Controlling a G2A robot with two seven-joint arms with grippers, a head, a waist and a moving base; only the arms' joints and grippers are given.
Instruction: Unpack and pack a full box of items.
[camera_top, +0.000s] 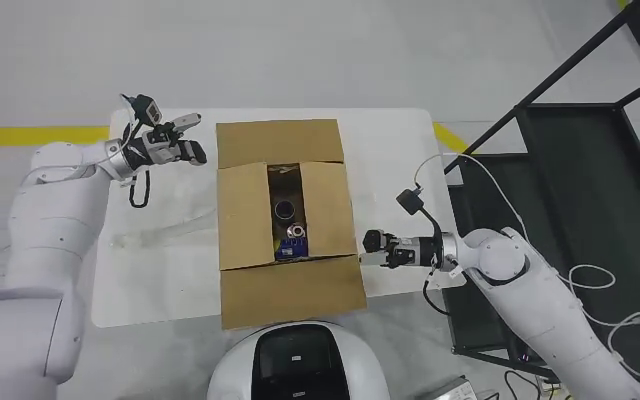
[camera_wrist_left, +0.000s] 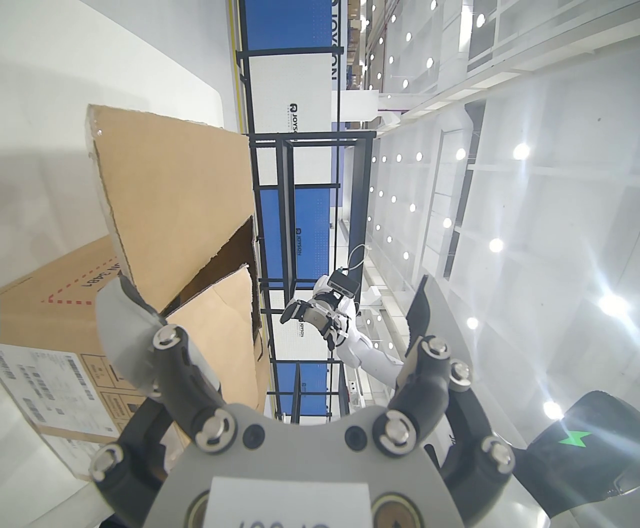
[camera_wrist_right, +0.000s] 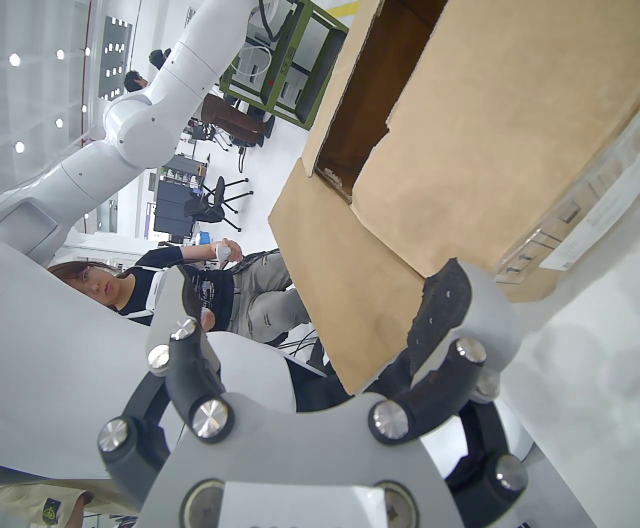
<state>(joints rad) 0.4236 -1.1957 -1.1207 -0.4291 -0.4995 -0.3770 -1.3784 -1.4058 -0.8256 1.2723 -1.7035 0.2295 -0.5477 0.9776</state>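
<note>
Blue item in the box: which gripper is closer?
Right. The right gripper is beside the box, level with the blue item; left gripper is off the box's far corner.

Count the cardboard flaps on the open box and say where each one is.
4. The far flap and near flap lie spread outward. The left flap and right flap are angled inward. None appears hidden.

Large robotics lab or test hall, high white ceiling with rows of spotlights (camera_wrist_left: 520, 150); blue partition panels (camera_wrist_left: 285, 25) in a black metal frame (camera_wrist_left: 288, 210); grey floor with a yellow line (camera_top: 50, 134); green metal trolley (camera_wrist_right: 300, 75), office chair (camera_wrist_right: 215, 200), white desk (camera_top: 400, 150)
</note>
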